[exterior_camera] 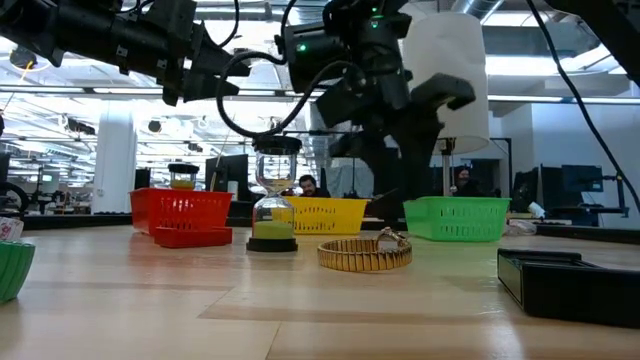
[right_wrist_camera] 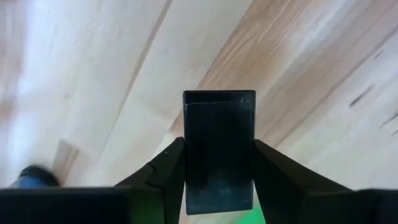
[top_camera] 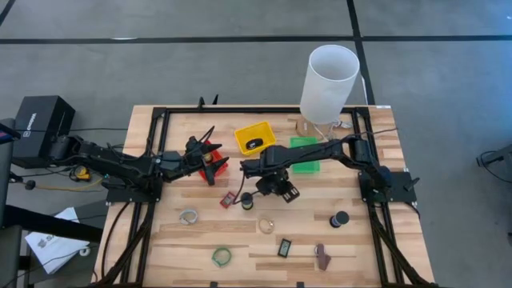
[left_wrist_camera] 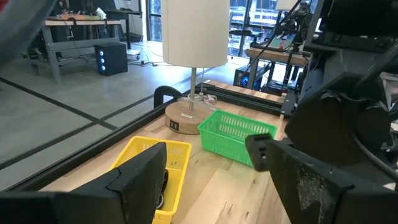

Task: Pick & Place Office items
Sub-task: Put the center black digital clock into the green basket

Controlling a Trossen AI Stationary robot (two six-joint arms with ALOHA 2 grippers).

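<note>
Clamped between the right gripper's (right_wrist_camera: 219, 163) fingers, a small dark rectangular piece (right_wrist_camera: 219, 149) is held above the table (top_camera: 352, 248), its long axis running along the fingers. Nearby, the left gripper (top_camera: 210, 162) is seen unclenched and empty over the red bin (top_camera: 214, 152).

A light wooden table (top_camera: 240, 236) with a black frame carries three small bins near its centre: red (top_camera: 210, 160) toward nine o'clock, yellow (top_camera: 254, 137) at twelve, green (top_camera: 305, 154) toward two. A tall white cylinder (top_camera: 329, 82) on a wooden base stands at one o'clock. Toward six o'clock lie a green ring (top_camera: 222, 256), a silvery ring (top_camera: 189, 215), a black-capped hourglass (top_camera: 340, 218) and a brown clip (top_camera: 322, 255).
</note>
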